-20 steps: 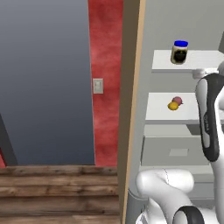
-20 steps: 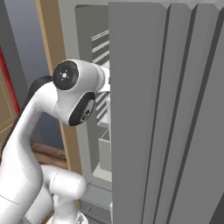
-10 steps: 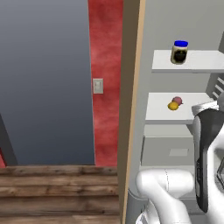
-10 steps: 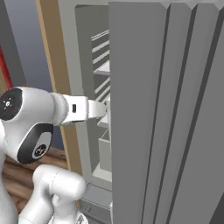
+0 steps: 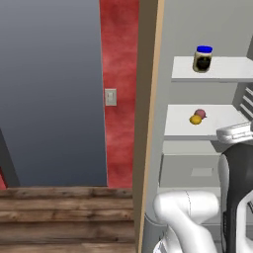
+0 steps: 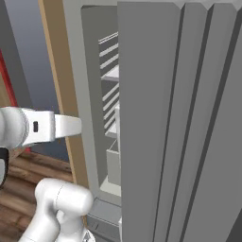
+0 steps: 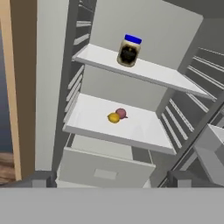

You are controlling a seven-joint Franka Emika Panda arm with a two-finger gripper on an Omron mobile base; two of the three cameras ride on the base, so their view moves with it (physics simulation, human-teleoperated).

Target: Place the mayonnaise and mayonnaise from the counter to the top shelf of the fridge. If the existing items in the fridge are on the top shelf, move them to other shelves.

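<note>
gripper: fingertips sit at the bottom edge of the hand view, too dim to read; can't tell if the jaws are apart or together, nothing seen held
arm change: the arm has dropped over the last second; in the left base view the dark forearm went from shelf height at the right edge to the lower right corner, and in the right base view the big joint slid down and left, leaving a white link (image 6: pixel 45 127) reaching right toward the fridge opening
scene change: jar and both fruits sit where they were a second ago (base did not move, background identical)
mayonnaise jar (image 7: pixel 129 50): upright on the top shelf (image 7: pixel 153 72), blue lid, dark label, towards the shelf's left half, near its front edge; also in the left base view (image 5: pixel 202 59)
second jar: not visible in these frames
jar vs gripper: well apart, far from the hand; hand camera looks down into the fridge (image 7: pixel 52 87) from in front of the drawer
red fruit (image 7: pixel 121 113): on the middle shelf (image 7: pixel 140 129), touching or just beside the orange-yellow fruit (image 7: pixel 113 117) on its left-near side
fruits vs jar: one shelf below, roughly under it
drawer (image 7: pixel 103 168): below the middle shelf, closed, nearest to the hand
fridge door (image 6: pixel 189 118): open, ribbed outer face at the right of the right base view
surroundings: red wall with a light switch (image 5: pixel 110 97), wooden plank floor at the lower left
</note>
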